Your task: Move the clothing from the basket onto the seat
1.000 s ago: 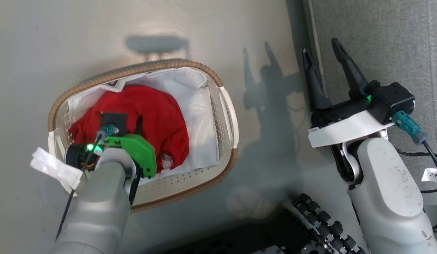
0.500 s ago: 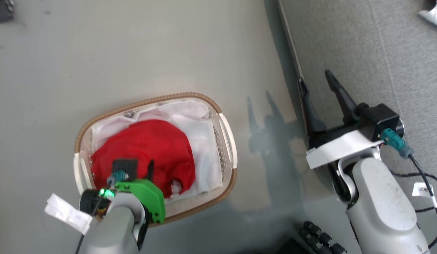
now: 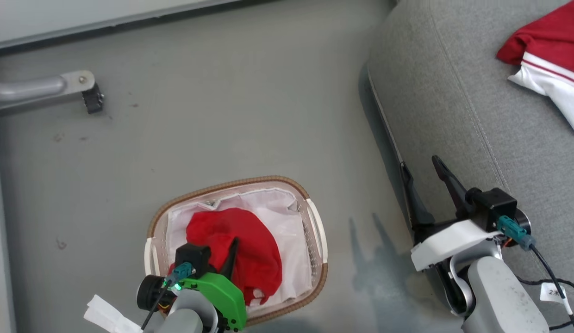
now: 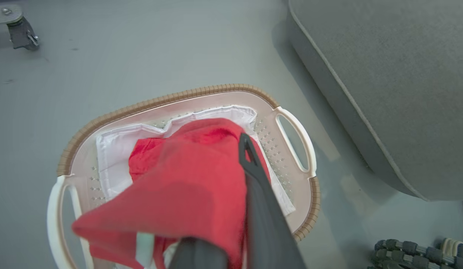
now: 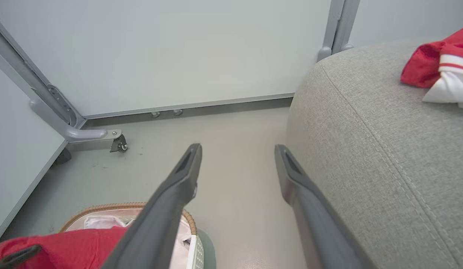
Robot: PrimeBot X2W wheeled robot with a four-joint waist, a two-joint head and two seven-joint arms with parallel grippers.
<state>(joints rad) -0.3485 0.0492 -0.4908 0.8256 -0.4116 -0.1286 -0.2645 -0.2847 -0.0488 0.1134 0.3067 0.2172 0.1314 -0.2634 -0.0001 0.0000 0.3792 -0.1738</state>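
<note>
Your left gripper (image 3: 229, 259) is clamped on the red garment (image 3: 252, 236), with its fingers together and the cloth pinched between them. In the left wrist view one dark finger shows beside the fabric, which drapes over the other and rises in a fold above the basket (image 3: 231, 181). The rest of that garment lies bunched inside the basket on the white liner (image 3: 294, 231). The basket stands on the grey floor (image 3: 222, 92) near the seat (image 3: 453, 101). Your right gripper (image 3: 420, 165) hangs over the seat's rounded front edge with its fingers spread wide apart and nothing between them. A second garment (image 3: 541, 51) — red with a white panel and striped trim — lies on the seat, well apart from both grippers
</note>
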